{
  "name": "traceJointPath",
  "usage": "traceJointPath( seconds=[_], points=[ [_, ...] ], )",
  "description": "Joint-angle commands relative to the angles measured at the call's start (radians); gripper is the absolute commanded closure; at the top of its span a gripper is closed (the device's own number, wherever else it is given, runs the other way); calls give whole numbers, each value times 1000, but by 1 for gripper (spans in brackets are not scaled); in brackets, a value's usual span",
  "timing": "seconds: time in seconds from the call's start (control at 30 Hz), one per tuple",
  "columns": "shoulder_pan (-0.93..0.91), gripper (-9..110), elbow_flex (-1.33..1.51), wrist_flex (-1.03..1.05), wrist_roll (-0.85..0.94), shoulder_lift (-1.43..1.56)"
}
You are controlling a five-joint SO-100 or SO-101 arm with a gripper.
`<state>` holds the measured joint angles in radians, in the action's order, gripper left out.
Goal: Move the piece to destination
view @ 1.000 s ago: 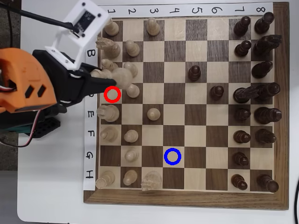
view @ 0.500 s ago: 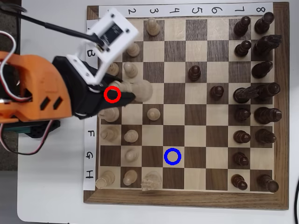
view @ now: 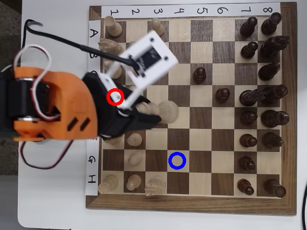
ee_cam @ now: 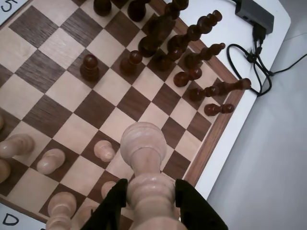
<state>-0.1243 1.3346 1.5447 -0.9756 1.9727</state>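
The piece (ee_cam: 143, 139) is a pale cream chess piece with a rounded top. My gripper (ee_cam: 151, 186) is shut on its stem between two black fingers (ee_cam: 115, 203). In the overhead view the piece (view: 168, 111) hangs over the board around column 4, row E, and looks lifted off the squares. The gripper (view: 158, 114) reaches in from the left under the orange arm (view: 53, 105). The destination (view: 177, 161) is the light square with the blue ring, two rows below the piece in that view and bare. A red ring (view: 115, 97) lies over the arm.
Dark brown pieces (view: 261, 96) fill the right columns, with two dark pawns (view: 200, 74) advanced toward the middle. Pale pawns (view: 135, 140) and pale pieces (view: 156, 184) stand left of and below the blue ring. A black box with cables (ee_cam: 254, 14) lies off the board on the white table.
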Motion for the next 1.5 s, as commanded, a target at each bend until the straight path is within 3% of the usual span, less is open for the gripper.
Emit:
traceJointPath(
  seconds=[0.0, 0.8, 1.47],
  points=[
    [-31, 101, -57, -32, 11, -15],
    [-210, 101, -28, -110, 18, -206],
    [-241, 101, 17, -143, -49, -344]
  ],
)
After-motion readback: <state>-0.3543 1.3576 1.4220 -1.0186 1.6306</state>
